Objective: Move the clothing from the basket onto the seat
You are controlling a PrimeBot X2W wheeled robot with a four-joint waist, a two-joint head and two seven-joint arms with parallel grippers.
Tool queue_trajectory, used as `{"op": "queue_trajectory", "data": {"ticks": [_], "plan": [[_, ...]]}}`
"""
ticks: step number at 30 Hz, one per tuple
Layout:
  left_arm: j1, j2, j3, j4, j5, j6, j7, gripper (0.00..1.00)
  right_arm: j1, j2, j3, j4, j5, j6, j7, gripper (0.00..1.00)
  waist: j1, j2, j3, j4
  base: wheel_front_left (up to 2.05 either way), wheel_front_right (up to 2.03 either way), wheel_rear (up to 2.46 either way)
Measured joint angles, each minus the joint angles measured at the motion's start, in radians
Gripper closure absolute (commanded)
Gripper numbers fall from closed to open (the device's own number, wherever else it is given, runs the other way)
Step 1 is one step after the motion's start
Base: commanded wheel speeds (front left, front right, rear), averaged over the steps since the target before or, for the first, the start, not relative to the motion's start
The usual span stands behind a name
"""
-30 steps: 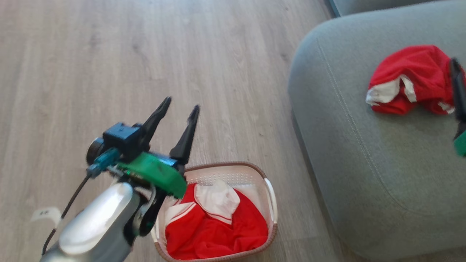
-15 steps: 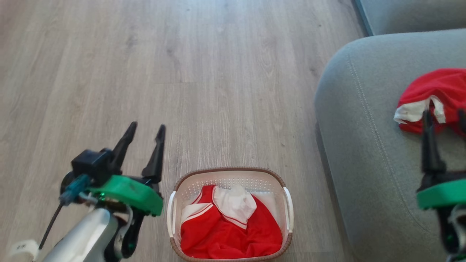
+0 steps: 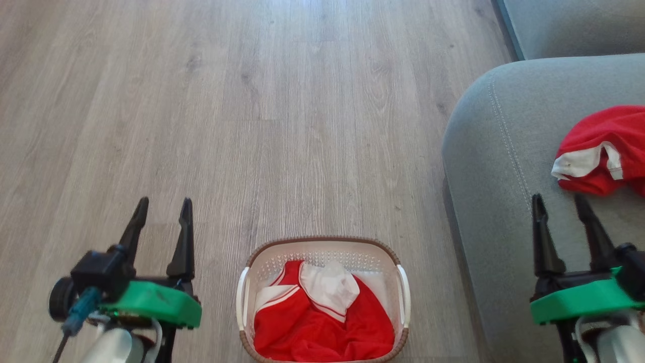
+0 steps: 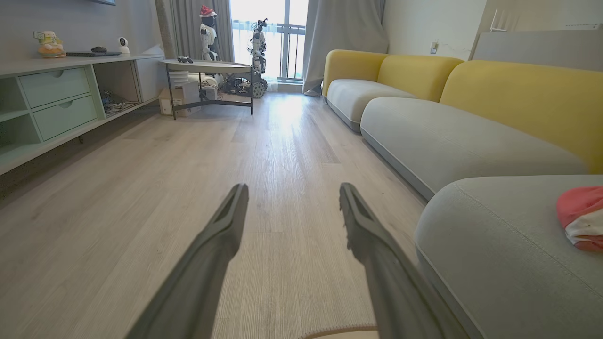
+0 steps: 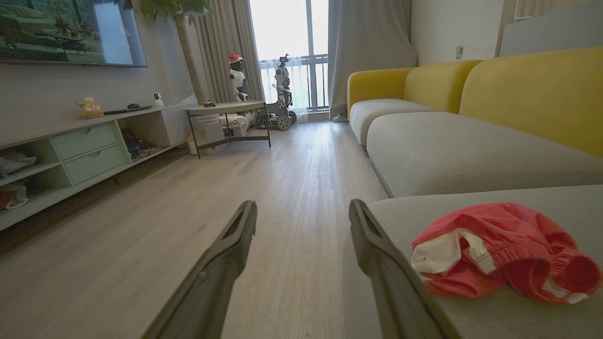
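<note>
The cream basket (image 3: pixel 402 282) with a brown rim stands on the floor at the bottom centre of the head view, holding a crumpled red garment (image 3: pixel 322 325) with white trim. A second red garment (image 3: pixel 602 151) (image 5: pixel 504 249) (image 4: pixel 582 216) lies on the grey-green seat (image 3: pixel 499 201) (image 5: pixel 471 207) (image 4: pixel 476 226) to the right. My left gripper (image 3: pixel 164 207) (image 4: pixel 292 193) hovers open and empty left of the basket. My right gripper (image 3: pixel 559 204) (image 5: pixel 301 209) hangs open and empty over the seat's front edge, just short of the garment there.
Pale wood floor (image 3: pixel 252 101) stretches ahead. A long sofa with yellow backs (image 5: pixel 518 84) runs along the right. A green-drawered TV unit (image 4: pixel 56 99) lines the left wall, and a round side table (image 4: pixel 207 68) with robot figures behind it stands by the window.
The head camera has swung, so basket and seat shifted in the picture. My left gripper moved back and to the left beside the basket. My right gripper drew back from the garment on the seat.
</note>
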Motion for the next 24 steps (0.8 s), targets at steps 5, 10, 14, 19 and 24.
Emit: {"op": "queue_trajectory", "data": {"ticks": [5,10,14,19,24], "plan": [[0.051,-0.038,0.05,-0.002,0.056,-0.03,0.0,0.0,0.009,0.002,0.03,0.009,-0.006,0.0,-0.01,0.0,0.0,0.0,-0.004,0.0,0.0,0.0,0.0],[0.071,-0.071,0.093,0.0,0.093,-0.062,0.0,0.0,0.009,0.005,0.036,0.015,-0.006,0.0,-0.014,0.0,0.0,0.0,-0.006,0.0,0.0,0.0,0.0],[0.079,-0.093,0.114,0.002,0.119,-0.087,0.0,0.0,0.009,0.005,0.04,0.018,-0.006,0.0,-0.015,0.0,0.0,0.0,-0.003,0.0,0.0,0.0,0.0],[0.084,-0.113,0.139,0.012,0.139,-0.111,0.0,0.0,0.009,0.005,0.046,0.019,-0.006,0.0,-0.015,0.0,0.0,0.0,0.003,-0.001,0.0,0.0,0.0],[0.084,-0.128,0.161,0.026,0.156,-0.134,0.0,0.0,0.009,0.005,0.05,0.02,-0.005,0.0,-0.015,0.0,0.0,0.0,0.01,-0.002,0.0,0.0,0.0]]}}
